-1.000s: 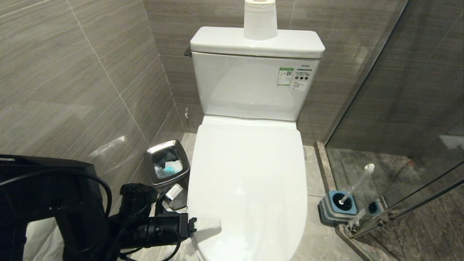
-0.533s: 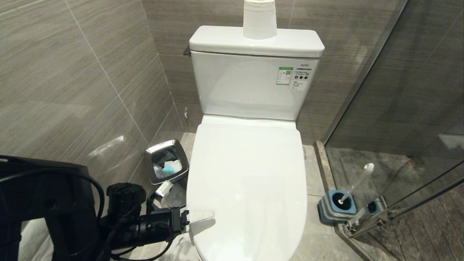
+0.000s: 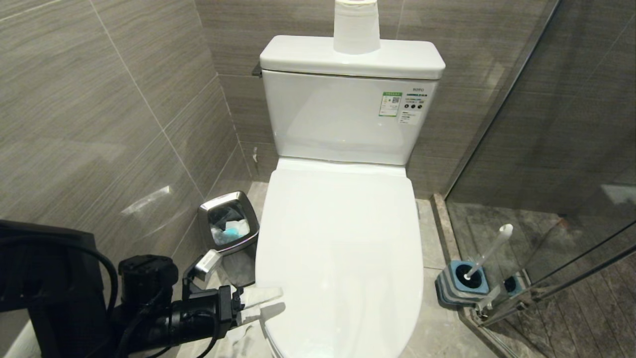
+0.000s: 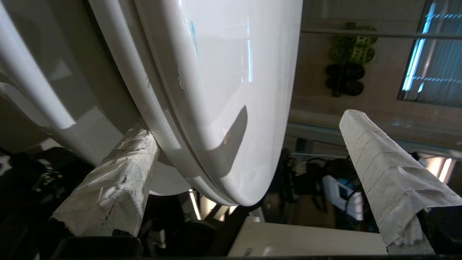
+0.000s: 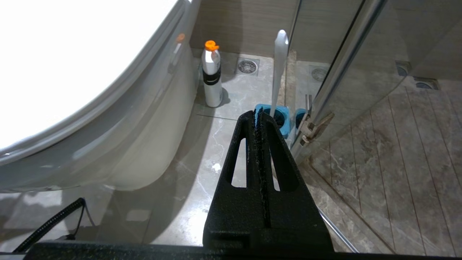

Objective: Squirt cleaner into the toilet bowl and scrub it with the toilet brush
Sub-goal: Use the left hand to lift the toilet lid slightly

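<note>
- Raising my left gripper (image 3: 258,301) along the near-left edge of the toilet, I see that over the last second it has risen and shifted slightly leftward, from overlapping the lid's corner to sitting just at the rim.
- Its tape-wrapped fingers (image 4: 112,187) are spread wide. In the left wrist view one lies under the edge of the seat and lid (image 4: 216,90) and the other stands clear on the far side, so the edge sits between them but nothing is pinched.
- The lid (image 3: 343,248) is flat down over the toilet bowl (image 5: 119,144), so no cleaner can go in yet. My reading is that lifting the lid is the step in hand, and the upward move looks like re-aiming for a hold.
- The right gripper (image 5: 259,115) hangs parked low beside the bowl, its fingers pressed together on nothing.
- The toilet brush (image 3: 489,251) stands untouched in its blue-and-grey holder (image 3: 459,286) by the glass shower door (image 3: 546,149), well apart from both grippers.
- A white spray bottle with an orange cap (image 5: 212,76) stands on the floor beside the bowl, possibly the cleaner's container.
</note>
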Robot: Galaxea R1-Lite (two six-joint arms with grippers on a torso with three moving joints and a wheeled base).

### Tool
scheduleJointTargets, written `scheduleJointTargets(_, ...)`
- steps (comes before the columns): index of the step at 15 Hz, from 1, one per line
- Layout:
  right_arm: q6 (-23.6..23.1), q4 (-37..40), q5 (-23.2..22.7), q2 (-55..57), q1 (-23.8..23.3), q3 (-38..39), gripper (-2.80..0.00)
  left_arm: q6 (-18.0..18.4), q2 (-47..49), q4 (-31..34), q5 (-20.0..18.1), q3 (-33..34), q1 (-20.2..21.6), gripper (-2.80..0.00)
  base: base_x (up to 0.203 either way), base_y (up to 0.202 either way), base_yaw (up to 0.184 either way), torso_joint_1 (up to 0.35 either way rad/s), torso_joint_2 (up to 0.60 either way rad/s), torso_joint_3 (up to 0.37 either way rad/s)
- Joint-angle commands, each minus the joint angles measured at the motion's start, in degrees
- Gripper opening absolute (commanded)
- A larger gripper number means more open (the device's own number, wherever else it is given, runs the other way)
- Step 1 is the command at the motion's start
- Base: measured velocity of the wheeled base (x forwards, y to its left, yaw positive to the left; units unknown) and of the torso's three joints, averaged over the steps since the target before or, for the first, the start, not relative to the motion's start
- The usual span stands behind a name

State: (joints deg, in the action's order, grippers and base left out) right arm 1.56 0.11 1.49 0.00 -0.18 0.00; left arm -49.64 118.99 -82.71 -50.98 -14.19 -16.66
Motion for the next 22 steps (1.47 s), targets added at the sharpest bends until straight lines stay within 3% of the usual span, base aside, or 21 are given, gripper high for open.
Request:
scheduleJointTargets(1,0.02,0.01,0.01,0.09,0.01,0.0,-2.8,-8.1,-1.5,-4.23,-0.29,0.27,-1.38,0.0,0.0,0.0,0.0,0.0,0.0,0.0)
scheduleJointTargets(2,0.02,0.06,0.0,0.04,0.01,0.05,-2.8,-10.8,-1.93,-4.86,0.21,0.26,-2.39,0.0,0.0,0.0,0.0,0.0,0.0,0.0)
scheduleJointTargets(6,-0.02,-0.02,-0.04,0.09,0.01,0.05,-2.8,-13.58,-4.35,-4.95,2.11,-0.62,-3.47,0.0,0.0,0.0,0.0,0.0,0.0,0.0)
scheduleJointTargets(15,-0.07,-0.02,0.01,0.09,0.01,0.0,-2.8,-14.34,-6.93,-4.95,2.9,-1.1,-0.21,0.0,0.0,0.0,0.0,0.0,0.0,0.0)
scheduleJointTargets(22,0.02,0.02,0.01,0.09,0.01,0.0,-2.8,-15.14,-8.41,-4.95,2.64,-1.19,-0.12,0.0,0.0,0.0,0.0,0.0,0.0,0.0)
